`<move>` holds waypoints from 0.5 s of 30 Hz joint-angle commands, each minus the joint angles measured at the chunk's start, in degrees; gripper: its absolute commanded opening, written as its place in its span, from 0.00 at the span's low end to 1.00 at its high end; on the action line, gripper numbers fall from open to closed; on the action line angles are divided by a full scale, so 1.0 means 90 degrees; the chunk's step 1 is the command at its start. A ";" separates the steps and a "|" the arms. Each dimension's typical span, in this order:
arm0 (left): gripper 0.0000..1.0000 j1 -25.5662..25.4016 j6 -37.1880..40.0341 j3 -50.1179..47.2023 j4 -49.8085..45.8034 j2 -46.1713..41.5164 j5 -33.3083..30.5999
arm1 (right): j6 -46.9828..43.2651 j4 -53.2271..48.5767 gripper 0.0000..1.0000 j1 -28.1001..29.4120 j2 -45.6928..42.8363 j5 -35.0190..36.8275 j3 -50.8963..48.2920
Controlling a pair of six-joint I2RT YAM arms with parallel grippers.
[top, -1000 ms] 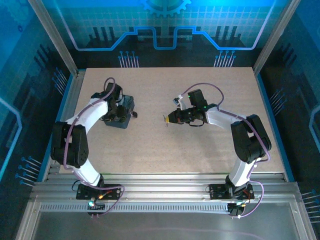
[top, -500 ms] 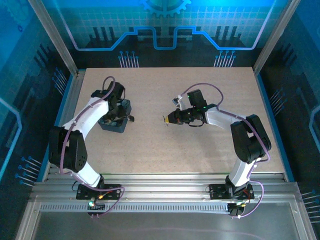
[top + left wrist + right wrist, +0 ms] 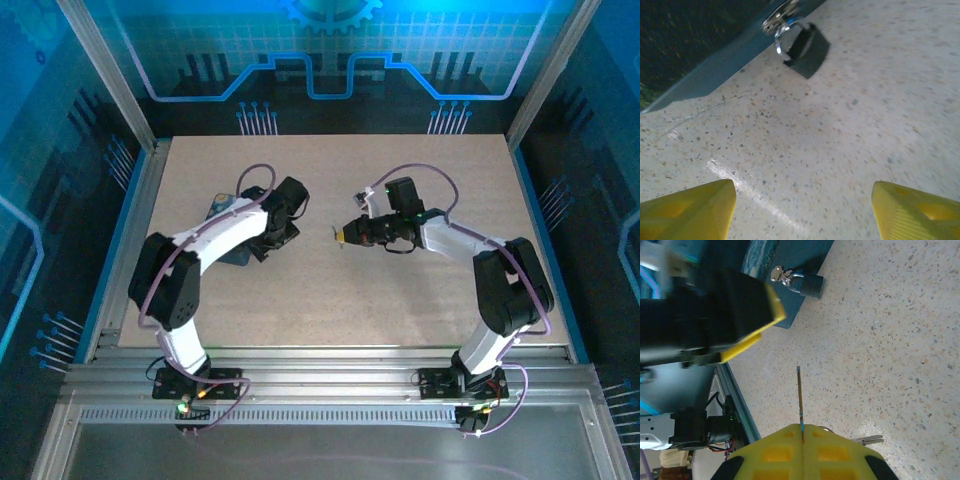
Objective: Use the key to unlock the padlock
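The padlock (image 3: 805, 46) has a small dark body and a grey shackle (image 3: 781, 31) hooked into the hasp of a dark box (image 3: 695, 40). It lies on the table at the box's edge, also seen as padlock (image 3: 811, 285). My left gripper (image 3: 804, 210) hovers open over bare table a short way from the padlock, holding nothing. It sits by the box's right side, left gripper (image 3: 280, 225). My right gripper (image 3: 802, 427) is shut on the key (image 3: 800, 392), whose thin blade points toward the padlock across a gap. From above, the right gripper (image 3: 345, 235) is mid-table.
The speckled table (image 3: 400, 300) spreads around both arms, with metal frame rails (image 3: 140, 200) at its sides. The left gripper's black body and yellow finger (image 3: 757, 335) stand left of the key's line. A second small key (image 3: 867, 440) hangs beside my right fingers.
My left arm swung right across the box and its gripper opened wider; it now covers the box's right side. The right gripper with the key shifted only slightly.
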 commanded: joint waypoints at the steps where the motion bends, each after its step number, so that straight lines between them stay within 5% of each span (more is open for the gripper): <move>1: 0.73 0.0069 -0.0681 -0.0022 0.0043 0.0297 -0.0302 | -0.0240 -0.0122 0.00 -0.0155 -0.0346 -0.0166 -0.0232; 15: 0.71 0.0806 0.0038 -0.1042 0.1138 -0.0018 -0.0473 | -0.0269 0.0085 0.00 -0.0433 -0.0122 -0.0327 -0.0424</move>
